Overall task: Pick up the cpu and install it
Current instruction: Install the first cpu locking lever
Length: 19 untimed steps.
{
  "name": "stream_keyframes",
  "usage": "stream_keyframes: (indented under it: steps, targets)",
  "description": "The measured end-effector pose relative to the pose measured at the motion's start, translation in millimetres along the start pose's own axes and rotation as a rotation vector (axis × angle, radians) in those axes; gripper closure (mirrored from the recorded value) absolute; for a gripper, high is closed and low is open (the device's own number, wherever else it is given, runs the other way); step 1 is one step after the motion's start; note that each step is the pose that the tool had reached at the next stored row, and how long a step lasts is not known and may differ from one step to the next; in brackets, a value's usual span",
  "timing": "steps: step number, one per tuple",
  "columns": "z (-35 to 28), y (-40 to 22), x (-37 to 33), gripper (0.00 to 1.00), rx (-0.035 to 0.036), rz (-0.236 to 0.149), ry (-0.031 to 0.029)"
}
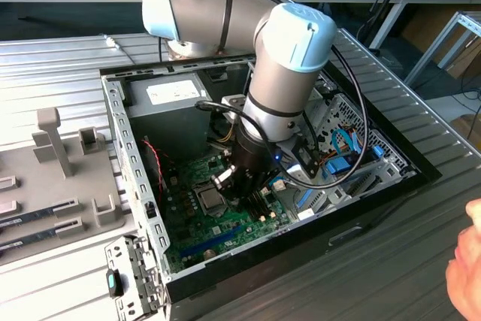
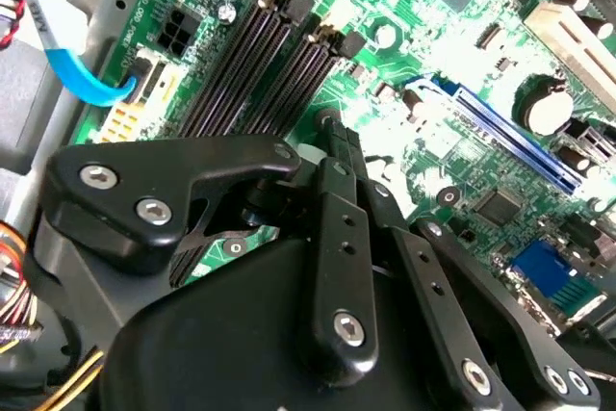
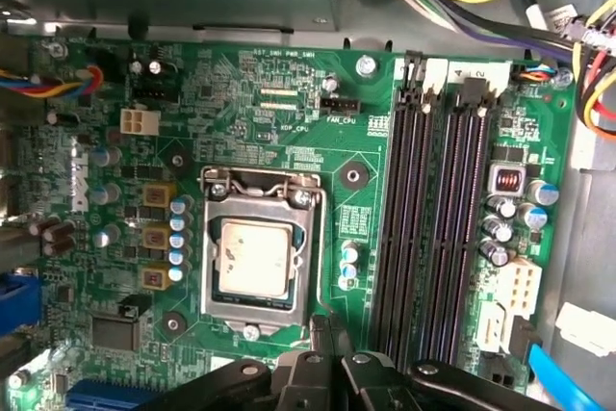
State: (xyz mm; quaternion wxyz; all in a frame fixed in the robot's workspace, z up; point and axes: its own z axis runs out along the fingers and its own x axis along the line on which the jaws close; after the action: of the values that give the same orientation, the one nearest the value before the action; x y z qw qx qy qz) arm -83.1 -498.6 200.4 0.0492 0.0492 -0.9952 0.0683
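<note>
Ridged metal tabletop (image 1: 60, 58), open computer case (image 1: 120, 122), arm inside
Cpu (image 3: 254, 257) seated in motherboard (image 3: 289, 113) socket, nothing gripping it; fingers (image 2: 327, 137) pressed together, empty, poised beside socket near memory slots (image 3: 438, 228)

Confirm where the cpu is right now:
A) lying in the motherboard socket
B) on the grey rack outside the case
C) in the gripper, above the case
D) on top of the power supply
A: in the first wrist view the cpu lies flat inside the socket frame on the motherboard, with the gripper beside it, not holding it.
</note>
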Motion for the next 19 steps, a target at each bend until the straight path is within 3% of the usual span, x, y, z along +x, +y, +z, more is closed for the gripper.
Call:
stream_keyframes:
  steps: [5,10,15,19]
  targets:
    - [4.8,0.4,-4.8,0.90,-0.0040,0.000,-0.0006]
    - [6.7,0.2,-7.6,0.90,-0.0030,0.000,-0.0004]
    - [8.2,1.6,3.6,0.90,-0.0085,-0.001,-0.0019]
    - [6.6,1.5,5.0,0.90,-0.0169,-0.001,-0.0036]
